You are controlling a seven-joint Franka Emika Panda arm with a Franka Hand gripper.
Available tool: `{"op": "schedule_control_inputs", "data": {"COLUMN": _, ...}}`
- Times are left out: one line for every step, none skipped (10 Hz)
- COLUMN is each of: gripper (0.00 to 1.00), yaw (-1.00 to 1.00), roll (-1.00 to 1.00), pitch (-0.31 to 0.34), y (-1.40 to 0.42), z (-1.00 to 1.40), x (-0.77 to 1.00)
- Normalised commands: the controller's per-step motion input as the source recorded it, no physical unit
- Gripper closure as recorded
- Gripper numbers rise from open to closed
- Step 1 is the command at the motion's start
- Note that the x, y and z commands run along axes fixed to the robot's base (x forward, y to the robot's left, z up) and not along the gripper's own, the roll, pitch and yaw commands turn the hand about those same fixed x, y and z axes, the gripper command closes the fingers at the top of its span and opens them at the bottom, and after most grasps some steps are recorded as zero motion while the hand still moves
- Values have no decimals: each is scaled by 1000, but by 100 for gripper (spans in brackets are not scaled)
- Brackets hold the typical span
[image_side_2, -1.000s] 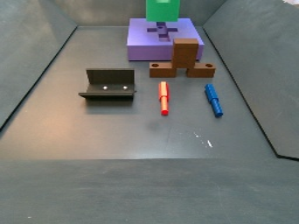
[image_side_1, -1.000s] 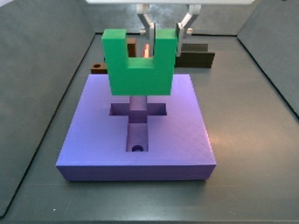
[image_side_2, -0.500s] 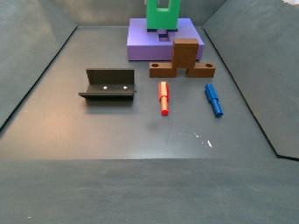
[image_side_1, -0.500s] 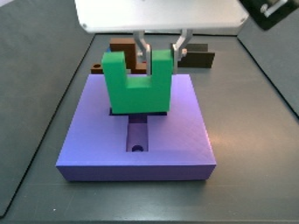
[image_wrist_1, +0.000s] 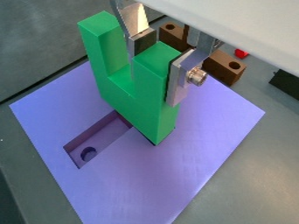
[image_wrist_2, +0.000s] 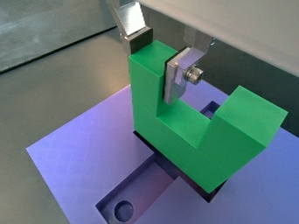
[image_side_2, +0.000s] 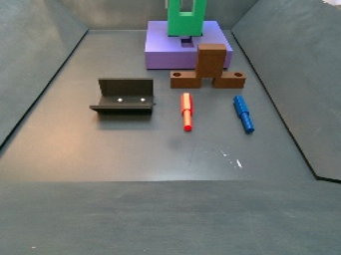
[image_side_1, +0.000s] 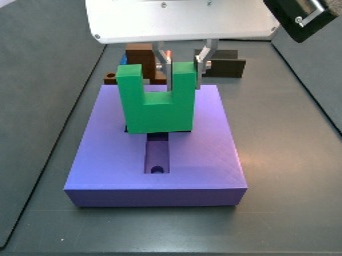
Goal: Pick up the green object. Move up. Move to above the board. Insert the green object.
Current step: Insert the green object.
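Side view: board [image_side_2: 186, 47] at 12 o'clock, far end of floor. Green object [image_side_2: 185, 18] is held over its recess, gripper [image_side_1: 185, 62] clamped on one prong from above. Brown block [image_side_2: 209, 68] just in front of board at 6. Two bars [image_side_2: 186, 112] beyond that. Box [image_side_2: 124, 97] at 8 o'clock, well apart.

Gripper [image_wrist_1: 162, 54] — located over the purple board in both wrist views. Fingers [image_wrist_1: 184, 74] are flat silver plates, each bearing a dark pad on the inner face. One finger [image_wrist_2: 184, 73] carries a small round silver screw on its outer side. In a side view the fingers [image_side_1: 203, 55] hang as thin silver strips beneath a broad white housing [image_side_1: 174, 20] with rounded corners — a black block [image_side_1: 302, 14] with a white marking sits just beside it.
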Motion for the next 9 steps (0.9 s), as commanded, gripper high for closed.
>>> {"op": "schedule_control_inputs", "data": {"gripper": 100, "yaw": 0, "roll": 116, "pitch": 0, "y": 0, "z": -9, "x": 0}}
{"op": "schedule_control_inputs", "data": {"gripper": 100, "yaw": -11, "roll": 140, "pitch": 17, "y": 0, "z": 0, "x": 71}}
{"op": "schedule_control_inputs", "data": {"gripper": 100, "yaw": -57, "roll": 169, "pitch": 64, "y": 0, "z": 0, "x": 137}}
{"op": "schedule_control_inputs", "data": {"gripper": 100, "yaw": -37, "roll": 184, "pitch": 74, "y": 0, "z": 0, "x": 80}}
{"op": "schedule_control_inputs", "data": {"gripper": 100, "yaw": -17, "roll": 186, "pitch": 64, "y": 0, "z": 0, "x": 40}}
{"op": "schedule_control_inputs", "data": {"gripper": 100, "yaw": -17, "roll": 199, "pitch": 59, "y": 0, "z": 0, "x": 0}}
{"op": "schedule_control_inputs", "data": {"gripper": 100, "yaw": -20, "roll": 190, "pitch": 46, "y": 0, "z": -6, "x": 0}}
{"op": "schedule_control_inputs", "data": {"gripper": 100, "yaw": -43, "roll": 184, "pitch": 30, "y": 0, "z": -46, "x": 0}}
{"op": "schedule_control_inputs", "data": {"gripper": 100, "yaw": -29, "roll": 177, "pitch": 0, "y": 0, "z": -134, "x": -49}}
